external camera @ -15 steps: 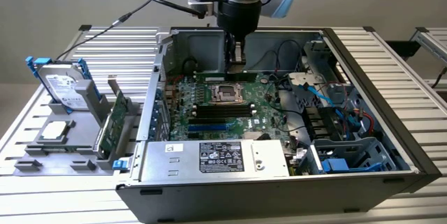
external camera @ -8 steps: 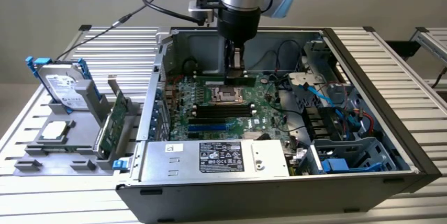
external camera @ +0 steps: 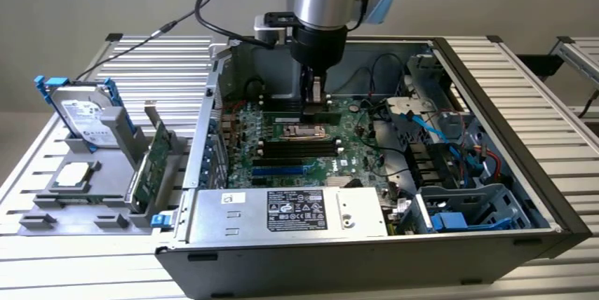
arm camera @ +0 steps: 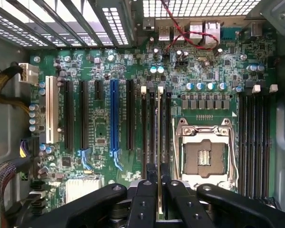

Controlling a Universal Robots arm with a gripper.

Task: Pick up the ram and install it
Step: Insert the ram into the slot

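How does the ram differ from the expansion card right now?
The ram is clamped in the end effector inside the case; the card stands in a grey holder outside it. The ram is a narrow stick; the card is a wider board. Both are green circuit boards.

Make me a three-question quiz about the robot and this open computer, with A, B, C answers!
1. Where does the hard drive stand?
A) in the grey holder outside the case
B) inside the case
C) on top of the case
2. What colour is the motherboard?
A) red
B) green
C) yellow
3. What is the gripper doing?
A) open, holding nothing
B) shut on the ram
C) shut on the hard drive
Answers: 1 A, it stands in the holder; 2 B, the board is green; 3 B, the ram sits between its fingers.
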